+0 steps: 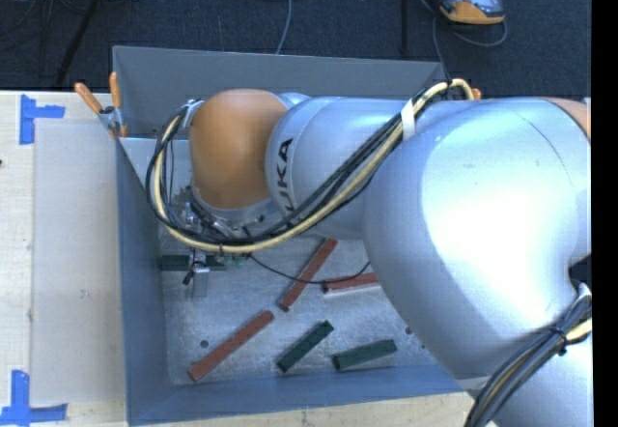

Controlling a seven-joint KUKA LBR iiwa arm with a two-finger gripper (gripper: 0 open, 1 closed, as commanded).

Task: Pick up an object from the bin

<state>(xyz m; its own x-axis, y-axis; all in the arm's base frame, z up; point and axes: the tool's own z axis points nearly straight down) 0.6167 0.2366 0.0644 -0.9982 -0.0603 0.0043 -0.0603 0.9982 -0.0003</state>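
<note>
Nearest the viewer, along the front wall of the grey metal bin [290, 406], a long brown stick [232, 345] lay slanted on the floor. To its right lay a dark green bar [305, 345] and a second dark green bar [365, 355]. Further back lay a shorter brown stick [307, 273] and a pale reddish strip [350, 286], partly under the silver arm [463, 222]. The gripper [197, 272] hung low at a third dark green bar in the bin's left part, below the orange wrist cover [232, 145]. Whether it was clenched or released could not be told, and the bar showed at its fingers, sticking out on both sides. The dark green bar at the gripper looked the likeliest target. A clean pick probably called for centring over its middle, turning the wrist to grasp across its narrow width, and keeping clear of the left wall.
</note>
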